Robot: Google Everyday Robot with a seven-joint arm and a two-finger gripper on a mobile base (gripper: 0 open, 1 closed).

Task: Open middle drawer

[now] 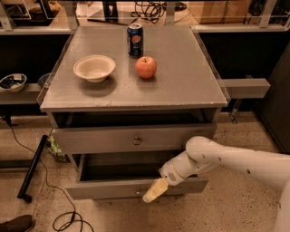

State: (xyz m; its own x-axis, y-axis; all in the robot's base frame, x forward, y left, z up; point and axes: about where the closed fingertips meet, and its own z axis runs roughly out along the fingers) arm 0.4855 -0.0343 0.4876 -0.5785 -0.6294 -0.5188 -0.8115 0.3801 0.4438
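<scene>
Camera view: the gripper (152, 191) is found at the middle drawer (104, 189) front, whose long axis runs left-right. It holds nothing.

Lab: cables (154, 8); end effector (153, 191) at drawer (104, 189)

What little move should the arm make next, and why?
Probably ease the pale tool away from the grey middle drawer: the tool sits at its front panel, and the drawer already stands pulled out, its dark inside showing.
</scene>
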